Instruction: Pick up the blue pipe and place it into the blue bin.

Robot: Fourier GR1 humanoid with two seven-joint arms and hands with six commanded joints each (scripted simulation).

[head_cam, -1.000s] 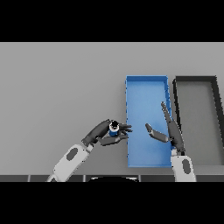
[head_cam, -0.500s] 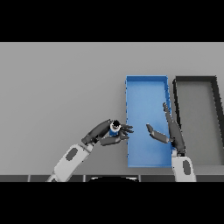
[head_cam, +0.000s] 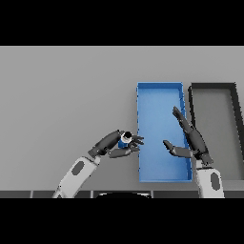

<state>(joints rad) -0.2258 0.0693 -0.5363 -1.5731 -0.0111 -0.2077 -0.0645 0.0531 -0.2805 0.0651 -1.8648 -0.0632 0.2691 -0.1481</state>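
- left hand (head_cam: 114,145) has its fingers wrapped round the blue pipe (head_cam: 125,140), just left of the blue bin (head_cam: 159,102)
- right hand (head_cam: 190,140) spread wide over the bin
- no readable labels anywhere

- Grey table (head_cam: 62,90), plain top, fills the view.
- Blue bin (head_cam: 159,97) sits flat on it, right of centre, long side running away from the robot.
- Dark bin (head_cam: 213,87) just beside it on the right, same orientation.
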